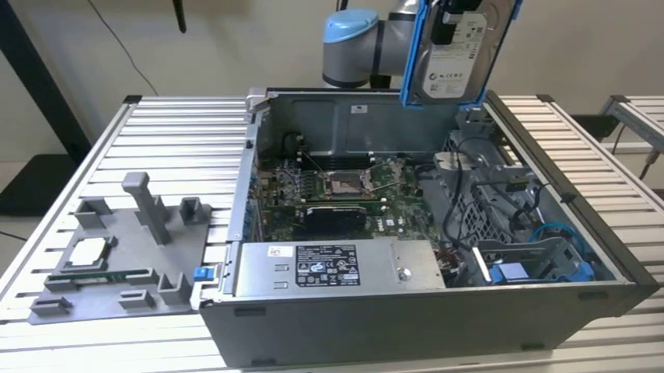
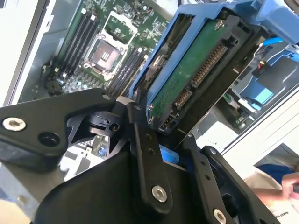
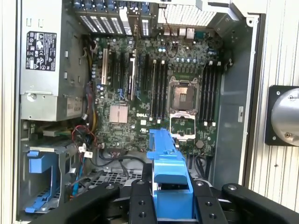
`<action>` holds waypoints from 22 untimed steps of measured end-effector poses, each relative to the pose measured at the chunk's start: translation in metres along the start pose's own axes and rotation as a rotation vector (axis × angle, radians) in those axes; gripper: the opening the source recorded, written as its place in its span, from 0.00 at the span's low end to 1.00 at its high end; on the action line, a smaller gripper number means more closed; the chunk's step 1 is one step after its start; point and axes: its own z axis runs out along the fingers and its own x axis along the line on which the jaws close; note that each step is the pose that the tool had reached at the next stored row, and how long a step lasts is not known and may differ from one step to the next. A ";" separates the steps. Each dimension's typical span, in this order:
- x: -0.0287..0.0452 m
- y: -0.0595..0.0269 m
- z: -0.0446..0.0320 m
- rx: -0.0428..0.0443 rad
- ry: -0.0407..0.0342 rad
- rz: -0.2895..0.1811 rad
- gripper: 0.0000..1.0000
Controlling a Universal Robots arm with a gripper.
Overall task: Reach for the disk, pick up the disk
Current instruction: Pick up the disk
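**Disk held up above the open computer case**

While you look at the exterior view, you see one disk (image 1: 459, 54) lifted high, above the far edge of one open computer case (image 1: 415, 233). It hangs upright, with its white label facing the camera and its blue frame running down the side on the exterior view's left. One arm (image 1: 358, 47) with a blue cap at its joint stands just behind the disk.

You can count one gripper (image 2: 161, 128) in the second wrist view, and its two black fingers (image 2: 145, 144) are closed on the end of the disk (image 2: 196, 70), one on each side. So the disk sits between the fingers and sticks out away from the wrist, showing its green circuit board and its connectors. In the first wrist view, the blue frame of the disk (image 3: 168, 177) comes out from between the same black fingers (image 3: 140, 205), with the case below it.

Inside the case you see one motherboard (image 3: 140, 93) with one empty processor socket (image 3: 183, 95), one silver power supply (image 1: 337, 268), and one blue drive bay (image 1: 529, 268). Beside the case, on the exterior view's left, one grey fixture (image 1: 124, 256) lies on the slatted table (image 1: 176, 132), and one small square chip (image 1: 85, 252) rests on it.
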 end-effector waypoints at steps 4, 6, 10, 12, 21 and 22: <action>0.0002 -0.0034 0.0000 0.0000 0.0000 0.000 0.00; 0.0004 -0.0085 -0.0001 -0.0001 0.0000 0.000 0.00; 0.0013 -0.0223 -0.0002 -0.0001 0.0000 0.000 0.00; 0.0022 -0.0284 -0.0003 -0.0002 0.0000 0.000 0.00; 0.0069 -0.0379 0.0014 0.0001 -0.0003 0.016 0.00; 0.0071 -0.0383 0.0014 0.0001 -0.0003 0.020 0.00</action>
